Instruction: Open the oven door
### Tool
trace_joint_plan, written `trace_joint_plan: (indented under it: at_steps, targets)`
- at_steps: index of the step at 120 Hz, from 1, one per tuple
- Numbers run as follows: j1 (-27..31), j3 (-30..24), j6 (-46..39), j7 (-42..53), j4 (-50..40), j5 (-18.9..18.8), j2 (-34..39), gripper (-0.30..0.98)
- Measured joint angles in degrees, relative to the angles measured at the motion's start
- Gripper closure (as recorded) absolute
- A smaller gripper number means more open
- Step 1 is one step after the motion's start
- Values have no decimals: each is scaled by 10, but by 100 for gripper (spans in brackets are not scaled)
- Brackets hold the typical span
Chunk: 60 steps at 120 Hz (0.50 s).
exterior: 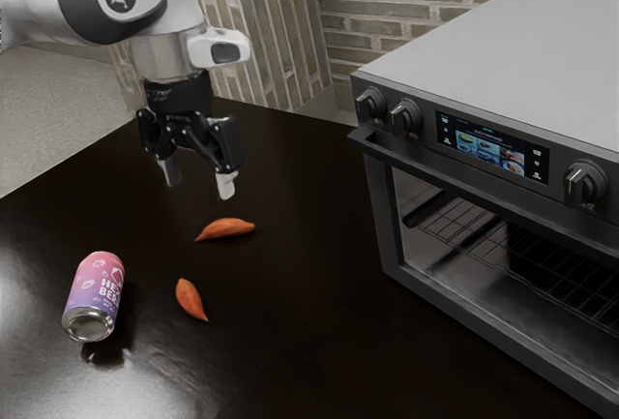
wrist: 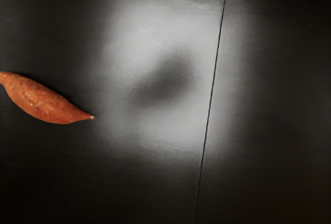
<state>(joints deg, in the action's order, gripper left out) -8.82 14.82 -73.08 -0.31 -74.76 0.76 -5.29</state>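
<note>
My gripper (exterior: 199,185) hangs above the dark table in the exterior view, open, its two fingers apart with nothing between them. The grey oven (exterior: 503,61) stands at the exterior view's right, well apart from the gripper. Its door (exterior: 389,221) appears closed, with a dark bar handle (exterior: 464,183) running along the top of the door, below the knobs and the lit display. Wire racks are visible through the door's window.
Two orange sweet potatoes (exterior: 227,228) (exterior: 191,299) lie on the table (exterior: 290,342) below my gripper; one sweet potato (wrist: 44,101) is in the wrist view. A pink-purple can (exterior: 94,295) lies near the exterior view's left. Brick walls rise behind.
</note>
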Motion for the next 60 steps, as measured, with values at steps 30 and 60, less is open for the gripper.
trace_joint_plan:
  at_steps: [30, 60]
  targets:
    - [50, -48, -58, 92, 97, 59, 131, 0]
    - [16, -244, -122, 387, -20, 76, 212, 0]
